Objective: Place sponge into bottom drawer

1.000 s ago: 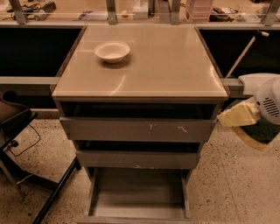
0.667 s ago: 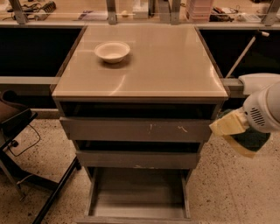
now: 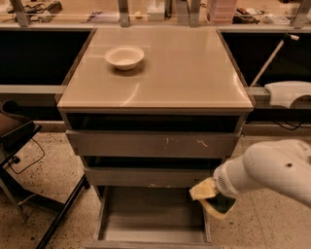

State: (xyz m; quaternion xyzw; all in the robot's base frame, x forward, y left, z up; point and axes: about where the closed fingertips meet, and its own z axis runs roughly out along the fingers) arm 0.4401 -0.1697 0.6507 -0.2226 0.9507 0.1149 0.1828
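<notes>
Bottom drawer (image 3: 146, 216): pulled out toward the camera, grey interior, nothing lying in it. Speckled floor (image 3: 272, 228) on either side.

Arm (image 3: 272, 170): white, enters from the right edge and slopes down to the left. Gripper (image 3: 216, 202) at its tip hangs over the right wall of the bottom drawer, just below the middle drawer front. It is closed on the sponge (image 3: 204, 190). The sponge is clear of every surface, yellow body toward the drawer and a dark patch beneath it. The exact gap of the grip cannot be made out. The sponge is above the drawer's right edge, not resting inside.

Middle drawer (image 3: 146, 176): front slightly forward, dark gap above it.

Top drawer (image 3: 146, 143): front further forward, pale scratches right of centre, dark gap above.

Left: dark chair (image 3: 14, 133), with a cable (image 3: 30, 156) on the floor beside it.

Cabinet top (image 3: 184, 68): smooth beige. White bowl (image 3: 124, 57) sits upright at its back left, well apart from the gripper.

Right: a white object (image 3: 289, 92) rests on the grey rail beside the cabinet.

Far: bench (image 3: 97, 14) with blurred clutter.
</notes>
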